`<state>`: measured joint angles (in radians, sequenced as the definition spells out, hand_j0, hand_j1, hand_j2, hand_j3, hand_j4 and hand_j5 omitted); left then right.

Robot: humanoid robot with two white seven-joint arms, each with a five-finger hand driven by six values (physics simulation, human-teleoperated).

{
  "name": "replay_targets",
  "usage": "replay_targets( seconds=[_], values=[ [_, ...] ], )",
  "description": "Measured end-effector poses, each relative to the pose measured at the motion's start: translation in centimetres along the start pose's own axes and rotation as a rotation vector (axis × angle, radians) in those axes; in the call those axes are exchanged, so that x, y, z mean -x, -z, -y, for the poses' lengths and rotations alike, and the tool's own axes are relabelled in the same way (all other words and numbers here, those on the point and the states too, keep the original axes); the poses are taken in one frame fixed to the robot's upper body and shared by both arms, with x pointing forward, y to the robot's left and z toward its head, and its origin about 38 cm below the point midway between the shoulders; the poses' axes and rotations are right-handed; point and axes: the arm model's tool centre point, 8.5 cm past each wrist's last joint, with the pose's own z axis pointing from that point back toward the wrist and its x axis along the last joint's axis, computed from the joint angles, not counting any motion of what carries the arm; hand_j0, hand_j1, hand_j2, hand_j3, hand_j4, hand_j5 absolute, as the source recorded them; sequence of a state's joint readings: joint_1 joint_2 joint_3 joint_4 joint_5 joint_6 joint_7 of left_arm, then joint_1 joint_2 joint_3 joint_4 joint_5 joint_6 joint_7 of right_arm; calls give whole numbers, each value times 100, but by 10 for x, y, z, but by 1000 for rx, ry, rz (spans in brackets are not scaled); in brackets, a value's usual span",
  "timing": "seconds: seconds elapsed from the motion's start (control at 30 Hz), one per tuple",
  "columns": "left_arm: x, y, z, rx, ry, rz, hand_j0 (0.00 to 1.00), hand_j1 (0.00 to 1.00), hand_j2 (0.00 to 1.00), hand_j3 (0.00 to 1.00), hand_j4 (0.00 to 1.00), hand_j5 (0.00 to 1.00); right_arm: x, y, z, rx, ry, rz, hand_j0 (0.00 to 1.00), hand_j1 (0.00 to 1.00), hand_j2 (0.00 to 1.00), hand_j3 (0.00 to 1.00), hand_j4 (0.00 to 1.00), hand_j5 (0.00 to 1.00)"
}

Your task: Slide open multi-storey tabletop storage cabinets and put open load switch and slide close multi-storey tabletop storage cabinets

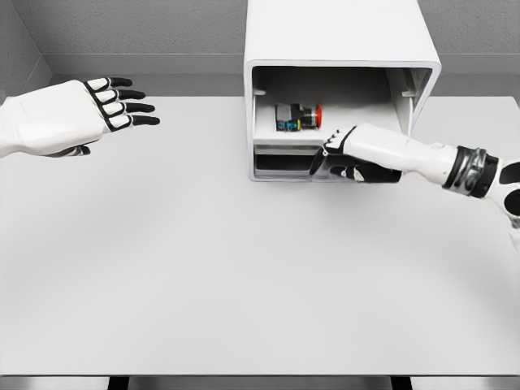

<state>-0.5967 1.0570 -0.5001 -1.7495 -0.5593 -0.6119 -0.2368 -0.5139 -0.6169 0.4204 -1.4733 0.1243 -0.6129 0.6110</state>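
The white storage cabinet [341,49] stands at the far edge of the grey table [244,276], right of centre, with its front face open toward the camera. Inside the cabinet, on the upper shelf, lies the load switch [297,117], a small dark body with a red cap at its right end and some blue and green detail at its lower left; it sits toward the left half of the shelf, clear of the cabinet walls. Below that shelf a lower tray [284,162] shows a dark interior at the cabinet's bottom front. The right hand [349,156] is at the cabinet's lower front opening, just right of and below the switch, its knuckles level with the shelf edge and its dark fingers [321,165] curled down over the front of the lower tray; whether they actually grip the tray edge cannot be confirmed. The right forearm runs from the cabinet's lower right corner out toward the right border. The left hand [77,116] hovers well to the left of the cabinet, above the table, palm flat, with its black-tipped fingers [134,106] extended and slightly spread toward the cabinet, holding nothing.
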Motion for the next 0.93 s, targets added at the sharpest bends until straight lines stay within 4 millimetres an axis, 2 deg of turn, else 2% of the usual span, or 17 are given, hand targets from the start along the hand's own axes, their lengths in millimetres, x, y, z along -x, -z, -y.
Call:
replay_targets(
  seconds=[0.3,0.47,0.53,0.6,0.7,0.83,0.93],
  values=[
    [1,0,0,3,2,-3,100,100,100,100,100,100,9,0,-2,-3,11,-24,54,54,54,54,54,54],
    [-1,-1,6,13,-7,-1,100,100,100,100,100,100,-10,-7,-14,-26,-1,13,57,57,57,57,57,57],
    [0,-1,4,6,-8,-3,100,100,100,100,100,100,-14,-22,-12,-36,-1,10,64,64,64,64,64,64],
    [0,-2,3,2,-8,-5,100,100,100,100,100,100,-11,-51,-37,-58,73,-34,93,93,93,93,93,93],
    [1,-3,1,-2,-7,-8,100,100,100,100,100,100,-16,-91,-55,-45,110,-96,95,95,95,95,95,95],
    [1,-3,0,-5,-8,-9,100,100,100,100,100,100,-22,-113,-24,24,43,-126,97,97,97,97,97,97],
    [1,-3,0,-7,-7,-8,100,100,100,100,100,100,-24,-118,-13,46,17,-134,99,99,99,99,99,99]
  ],
)
